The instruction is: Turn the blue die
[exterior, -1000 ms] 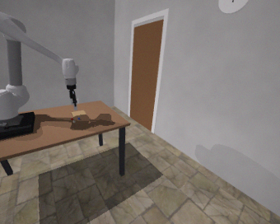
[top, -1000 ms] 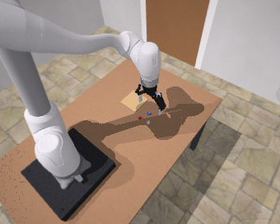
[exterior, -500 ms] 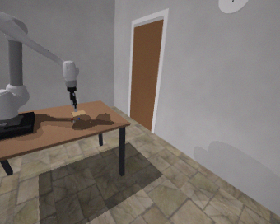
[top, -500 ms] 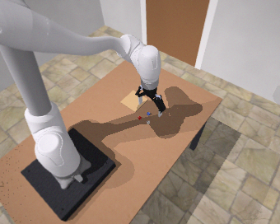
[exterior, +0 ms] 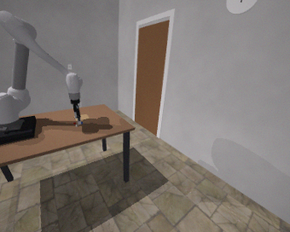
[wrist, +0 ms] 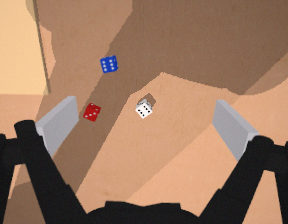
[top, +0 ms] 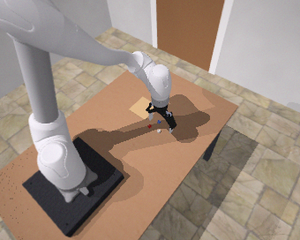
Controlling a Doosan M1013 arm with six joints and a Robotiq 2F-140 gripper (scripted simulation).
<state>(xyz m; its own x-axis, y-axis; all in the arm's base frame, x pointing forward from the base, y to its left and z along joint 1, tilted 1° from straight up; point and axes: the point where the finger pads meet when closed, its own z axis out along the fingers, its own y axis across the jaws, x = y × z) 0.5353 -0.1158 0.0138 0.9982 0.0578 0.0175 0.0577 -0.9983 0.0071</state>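
The blue die (wrist: 109,64) lies on the bare table with six pips facing the wrist camera; it also shows in the top view (top: 159,121). A red die (wrist: 92,112) and a white die (wrist: 144,109) lie near it on the table, also seen as the red die (top: 149,126) and the white die (top: 159,131) in the top view. The light tan mat (wrist: 17,47) lies at the upper left of the wrist view, apart from all three dice. My gripper (wrist: 145,110) hangs open and empty a little above the dice, its fingers spread wide on either side of the red and white dice.
The arm's dark base plate (top: 70,187) sits at the near left of the table. The table's far edge and right edge lie beyond the dice. The arm's shadow covers the dice area.
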